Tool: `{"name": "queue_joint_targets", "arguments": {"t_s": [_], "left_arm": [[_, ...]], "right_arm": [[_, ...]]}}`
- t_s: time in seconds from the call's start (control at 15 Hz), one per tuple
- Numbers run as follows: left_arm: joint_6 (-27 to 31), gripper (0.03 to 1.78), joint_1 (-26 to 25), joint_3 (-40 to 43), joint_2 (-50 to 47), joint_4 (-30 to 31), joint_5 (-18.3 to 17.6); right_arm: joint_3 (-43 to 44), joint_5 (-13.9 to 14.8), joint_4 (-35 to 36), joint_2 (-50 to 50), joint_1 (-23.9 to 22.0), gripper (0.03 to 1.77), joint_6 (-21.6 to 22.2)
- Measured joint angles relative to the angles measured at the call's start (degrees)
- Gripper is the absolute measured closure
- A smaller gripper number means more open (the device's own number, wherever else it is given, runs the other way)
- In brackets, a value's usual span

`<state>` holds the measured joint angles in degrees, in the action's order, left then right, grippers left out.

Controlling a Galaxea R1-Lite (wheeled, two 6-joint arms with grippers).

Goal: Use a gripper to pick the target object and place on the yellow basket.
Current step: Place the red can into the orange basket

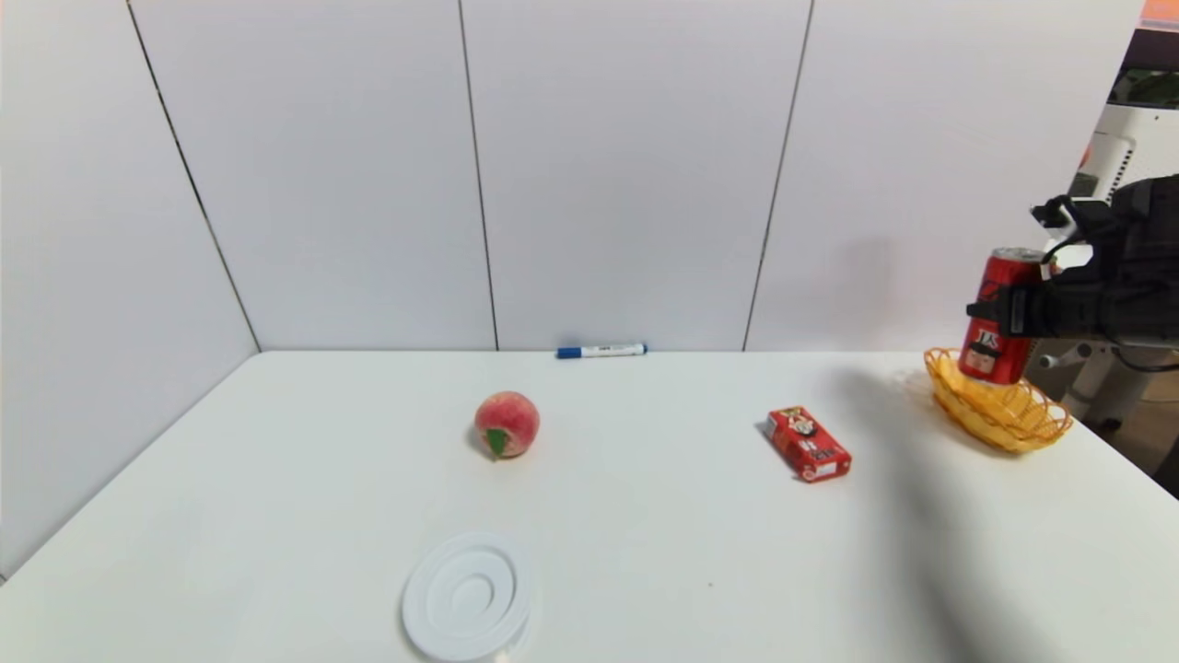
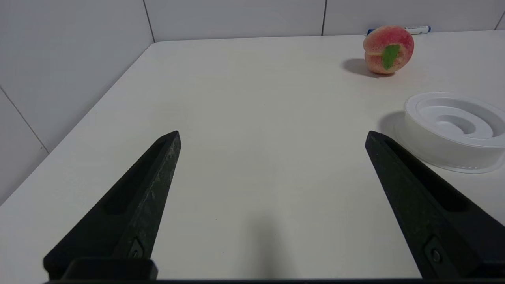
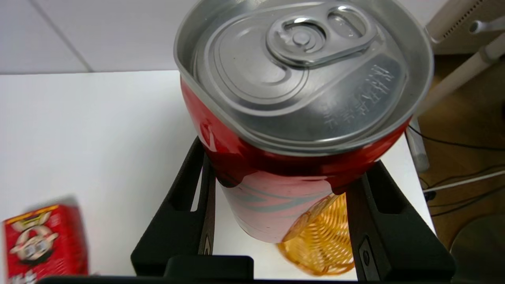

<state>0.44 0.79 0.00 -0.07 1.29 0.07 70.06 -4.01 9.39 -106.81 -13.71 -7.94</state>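
The target object, a tall red drink can with a silver top, hangs slightly tilted in the air over the yellow basket at the table's far right edge. My right gripper is shut on the can's upper body, one black finger on each side of it. Under the can, the wrist view shows part of the basket's weave. The can's base is just above the basket's left part. My left gripper is open over bare table, far from the can, holding nothing.
A small flat red carton lies left of the basket. A peach sits mid-table, a blue-capped marker lies by the back wall, and a white ridged disc is near the front. The table's right edge drops off beside the basket.
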Motion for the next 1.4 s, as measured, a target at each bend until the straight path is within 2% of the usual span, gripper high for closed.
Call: {"name": "queue_joint_targets", "arguments": {"t_s": [0.53,1.13,1.4], "left_arm": [[-0.02,0.12,0.02,0.00,0.00,0.00,0.02],[0.00,0.12,0.02,0.00,0.00,0.00,0.00],[0.00,0.12,0.00,0.00,0.00,0.00,0.02]], "right_arm": [[11.14,-0.06,0.37,-13.67,-3.93,0.91,0.52],[12.50,-0.17,0.34,-17.23,-4.22,0.91,0.50],[12.00,-0.17,-0.21,-16.68,-4.22,0.58,0.44]]}}
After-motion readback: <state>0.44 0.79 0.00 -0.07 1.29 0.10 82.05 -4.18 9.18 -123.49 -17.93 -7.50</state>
